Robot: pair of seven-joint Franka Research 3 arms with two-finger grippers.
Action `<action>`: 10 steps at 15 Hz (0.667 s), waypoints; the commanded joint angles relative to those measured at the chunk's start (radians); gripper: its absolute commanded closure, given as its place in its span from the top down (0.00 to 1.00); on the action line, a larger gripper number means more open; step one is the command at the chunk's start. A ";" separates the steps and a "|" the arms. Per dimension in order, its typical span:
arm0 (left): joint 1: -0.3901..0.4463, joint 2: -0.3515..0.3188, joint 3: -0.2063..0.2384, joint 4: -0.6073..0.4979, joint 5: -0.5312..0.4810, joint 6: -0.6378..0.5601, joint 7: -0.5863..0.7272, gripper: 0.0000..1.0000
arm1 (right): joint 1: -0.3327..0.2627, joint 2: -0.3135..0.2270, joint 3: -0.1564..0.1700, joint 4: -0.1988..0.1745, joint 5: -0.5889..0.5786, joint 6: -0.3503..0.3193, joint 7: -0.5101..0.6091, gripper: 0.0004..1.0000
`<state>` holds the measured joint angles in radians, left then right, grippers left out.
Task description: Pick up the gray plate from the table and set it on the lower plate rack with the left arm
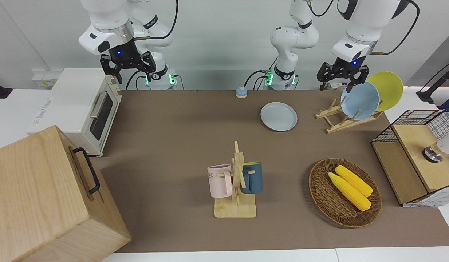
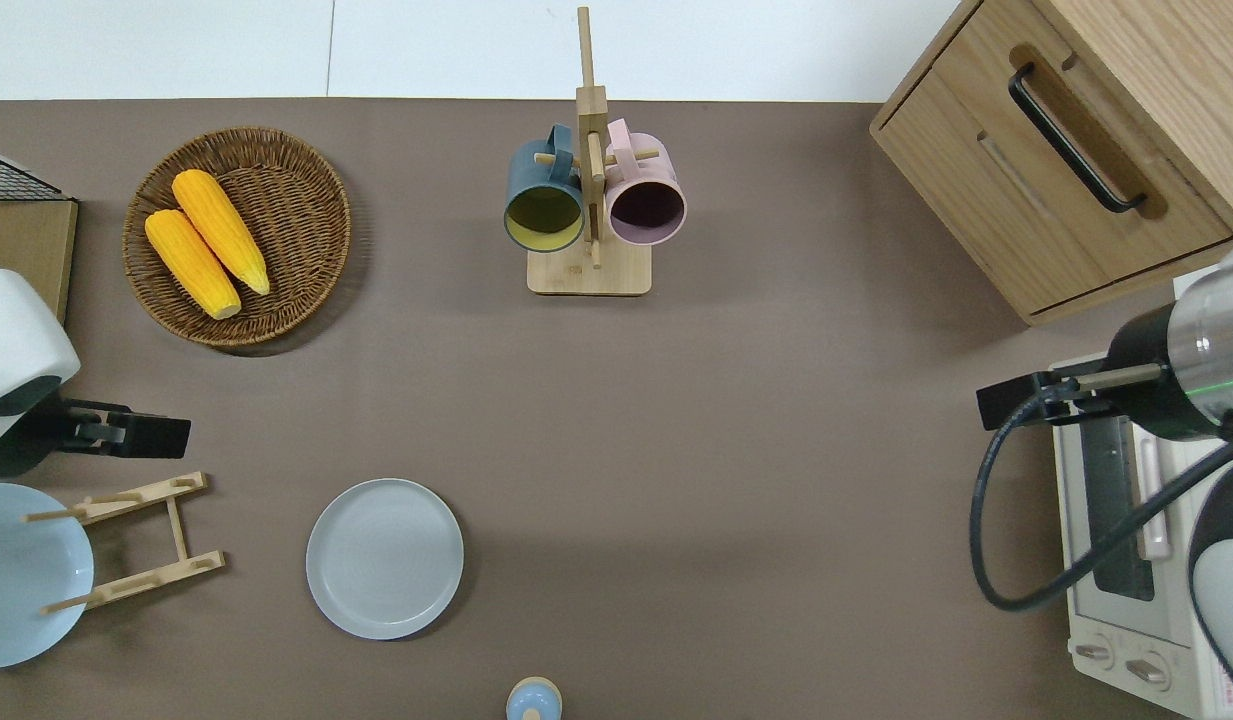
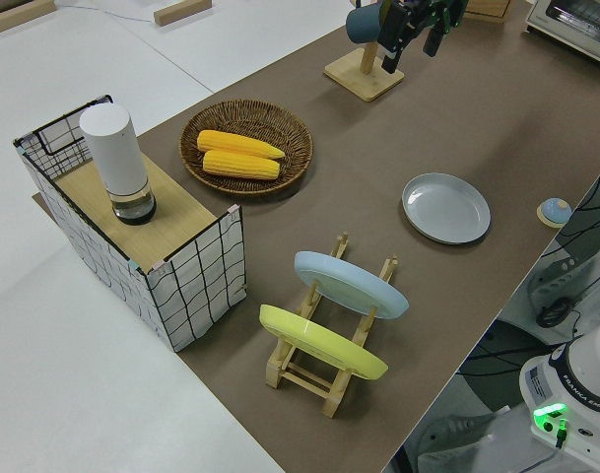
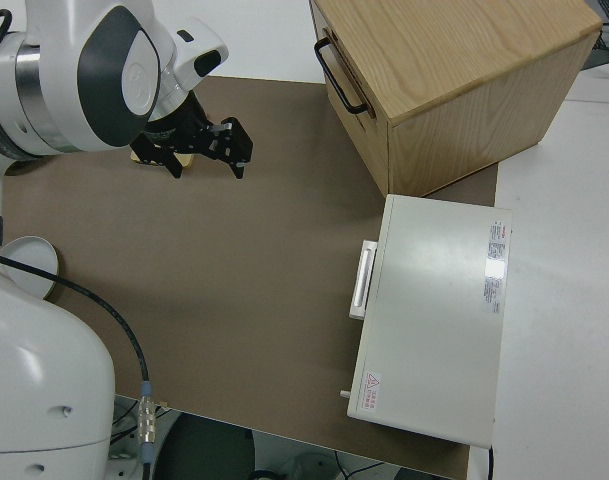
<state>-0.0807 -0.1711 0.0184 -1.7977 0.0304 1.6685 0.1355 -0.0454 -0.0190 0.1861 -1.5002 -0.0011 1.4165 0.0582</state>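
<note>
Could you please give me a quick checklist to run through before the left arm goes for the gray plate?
1. Gray plate lies flat on the table, nothing on it: ok.
2. Left gripper carries nothing, fingers open: ok.
3. Lower plate rack has free slots: ok; the light blue plate and yellow plate take the end farther from the gray plate, and the nearer pegs stand bare.
4. Left gripper is lined up over the gray plate: not ok; it hangs near the rack.
5. Right arm is out of the way: ok, parked.
</note>
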 commanded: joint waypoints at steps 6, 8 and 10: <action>0.010 0.004 0.002 -0.012 0.011 -0.007 -0.017 1.00 | -0.010 -0.002 0.006 0.006 0.010 -0.014 0.000 0.99; 0.012 0.002 0.002 -0.015 0.010 -0.007 -0.017 1.00 | -0.010 -0.002 0.006 0.006 0.010 -0.014 0.000 0.99; 0.018 0.002 0.002 -0.025 0.009 -0.007 -0.017 1.00 | -0.010 -0.002 0.006 0.006 0.010 -0.014 0.000 0.99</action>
<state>-0.0716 -0.1638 0.0229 -1.8054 0.0306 1.6685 0.1316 -0.0454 -0.0190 0.1861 -1.5002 -0.0011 1.4165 0.0582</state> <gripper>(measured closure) 0.004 0.009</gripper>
